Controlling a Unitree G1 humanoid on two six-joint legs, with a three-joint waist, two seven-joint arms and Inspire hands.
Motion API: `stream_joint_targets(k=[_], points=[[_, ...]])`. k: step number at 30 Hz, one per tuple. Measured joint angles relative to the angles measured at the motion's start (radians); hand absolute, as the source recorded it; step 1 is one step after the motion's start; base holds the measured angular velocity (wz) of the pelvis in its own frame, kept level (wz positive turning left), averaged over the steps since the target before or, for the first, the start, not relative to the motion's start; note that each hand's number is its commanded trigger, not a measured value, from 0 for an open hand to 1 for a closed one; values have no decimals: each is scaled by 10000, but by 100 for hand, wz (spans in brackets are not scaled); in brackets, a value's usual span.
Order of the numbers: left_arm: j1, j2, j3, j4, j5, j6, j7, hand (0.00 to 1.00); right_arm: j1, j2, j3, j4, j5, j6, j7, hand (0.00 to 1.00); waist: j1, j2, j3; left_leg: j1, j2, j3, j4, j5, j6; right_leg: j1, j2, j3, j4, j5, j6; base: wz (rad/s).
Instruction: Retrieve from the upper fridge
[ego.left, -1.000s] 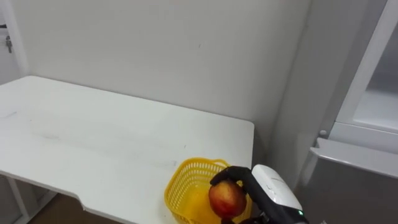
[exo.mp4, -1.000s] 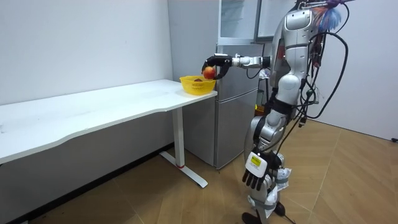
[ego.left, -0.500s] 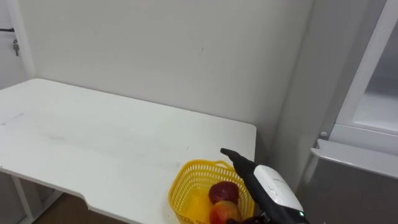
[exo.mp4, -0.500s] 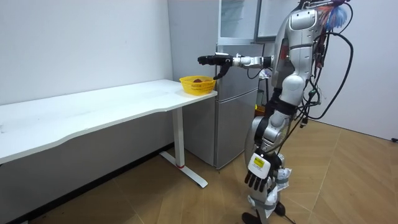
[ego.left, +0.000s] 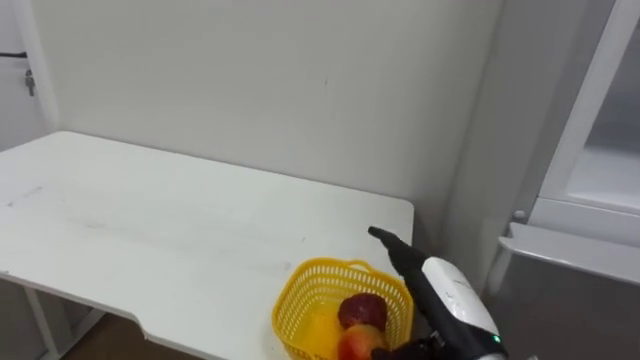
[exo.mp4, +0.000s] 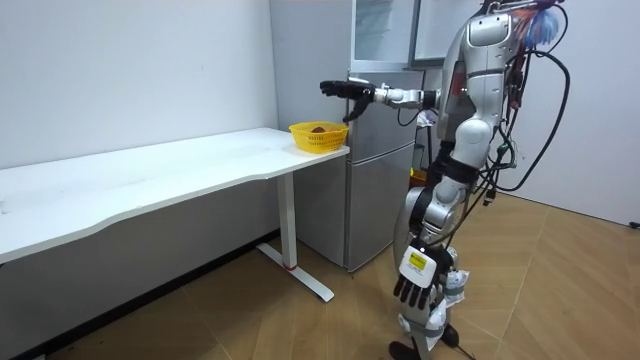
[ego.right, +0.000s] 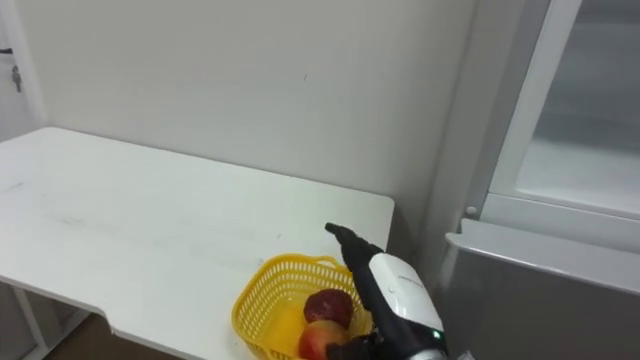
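Right hand (ego.left: 447, 296), fingers straight and empty, above yellow basket (ego.left: 290, 310) with dark red fruit (ego.left: 362, 309) and red-orange apple (ego.left: 358, 346)

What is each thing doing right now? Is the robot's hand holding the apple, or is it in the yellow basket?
Basket: upright, near the corner of the table.
Apple: lying in the basket, not held.
Dark red fruit: in the basket, next to the apple.
Right hand: open, empty, held out above the basket.
Left hand: open, hanging down by the robot's side.
Fridge lower door: shut.
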Motion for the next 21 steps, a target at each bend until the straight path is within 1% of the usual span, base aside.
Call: stream_joint_targets(k=[3, 6, 8, 10, 16, 19, 21], points=[[37, 1, 8, 8, 0, -10, 3, 0, 0, 26, -131, -418, 379, -226, -204, 0, -66, 23, -12, 31, 3, -28, 9, 4, 1, 9, -1, -5, 0, 0, 0, 0], [73, 1, 9, 30, -3, -42, 17, 0, 0, 55, -192, -639, 762, -372, -323, 0, -146, 52, 6, 111, 5, -18, -4, 4, 2, 84, 3, 1, 3, 0, 0, 0], [111, 3, 5, 48, -20, -49, 105, 0, 10, 170, -182, -882, 1149, -401, -326, 0, -287, 80, 18, 163, 7, -18, -62, 2, 2, 131, 7, 6, 5, -3, 5, 0], [116, 5, 5, 60, -26, -50, 232, 0, 11, 178, -178, -1114, 1295, -436, -325, 0, -344, 82, 19, 161, 4, -12, -99, 1, 2, 117, 9, 16, 6, -3, 4, 0], [360, -12, -3, 57, -42, -78, 444, 0, 18, 172, -195, -1632, 1287, -576, -338, 0, -654, 69, 12, 185, 0, 120, -85, 2, 2, 116, 12, 108, 4, -5, 4, -4], [406, -20, -13, 70, -50, -81, 541, 0, 29, 175, -195, -1747, 1211, -576, -338, 0, -807, 74, 12, 187, 3, 158, -93, 2, 2, 107, 18, 162, 9, -5, 4, -4], [420, -25, -5, 70, -31, -82, 545, 0, 68, 178, -225, -1833, 1086, -581, -340, 0, -840, 89, 4, 229, 11, 225, -113, 2, 2, 100, 39, 258, 7, -5, 4, -8]])
